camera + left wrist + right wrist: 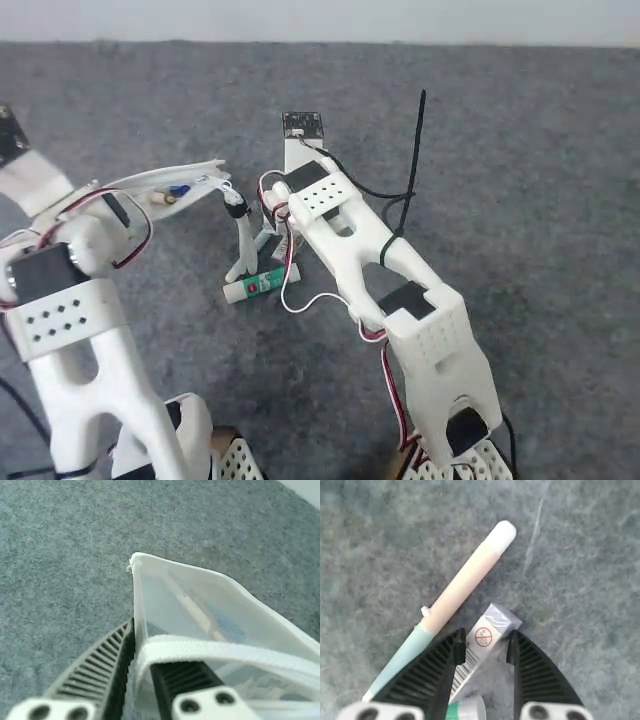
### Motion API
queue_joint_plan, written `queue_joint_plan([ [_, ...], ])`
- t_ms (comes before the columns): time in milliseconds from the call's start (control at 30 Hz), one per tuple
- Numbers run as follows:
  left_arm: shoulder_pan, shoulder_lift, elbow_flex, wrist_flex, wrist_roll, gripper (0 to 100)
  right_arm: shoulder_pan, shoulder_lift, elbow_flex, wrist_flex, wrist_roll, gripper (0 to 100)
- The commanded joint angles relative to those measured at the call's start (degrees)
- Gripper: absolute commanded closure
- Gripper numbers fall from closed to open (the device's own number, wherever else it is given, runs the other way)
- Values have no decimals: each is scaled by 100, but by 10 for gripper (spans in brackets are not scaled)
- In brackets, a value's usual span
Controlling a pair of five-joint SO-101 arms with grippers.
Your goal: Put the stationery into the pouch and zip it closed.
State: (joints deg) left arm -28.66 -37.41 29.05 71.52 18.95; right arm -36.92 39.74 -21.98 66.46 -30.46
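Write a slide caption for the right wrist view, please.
The right pincer, open, straddles a small grey tube lying beside a capped pen on grey carpet.

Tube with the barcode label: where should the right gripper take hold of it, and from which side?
Probably across its middle, from straight above. The tube lies flat on the carpet, lengthwise between the fingers of the open right gripper, so they can close on its long sides. The pen lies close beside it, so one finger should land between them.

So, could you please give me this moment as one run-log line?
left gripper: shut on pouch | right gripper: open over tube | pen: beside tube
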Motion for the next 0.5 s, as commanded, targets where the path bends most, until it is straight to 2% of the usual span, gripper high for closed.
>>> queue_joint_plan([
  [0, -44, -26, -198, 0, -53, 989, 66, 268, -334, 154, -26, 868],
  [200, -44, -18, -198, 0, -53, 989, 84, 435, -563, 330, -53, 862],
  [367, -44, -18, -198, 0, -53, 989, 40, 435, -563, 523, -26, 766],
  [467, -44, -18, -198, 0, -53, 989, 4, 426, -563, 576, -26, 809],
])
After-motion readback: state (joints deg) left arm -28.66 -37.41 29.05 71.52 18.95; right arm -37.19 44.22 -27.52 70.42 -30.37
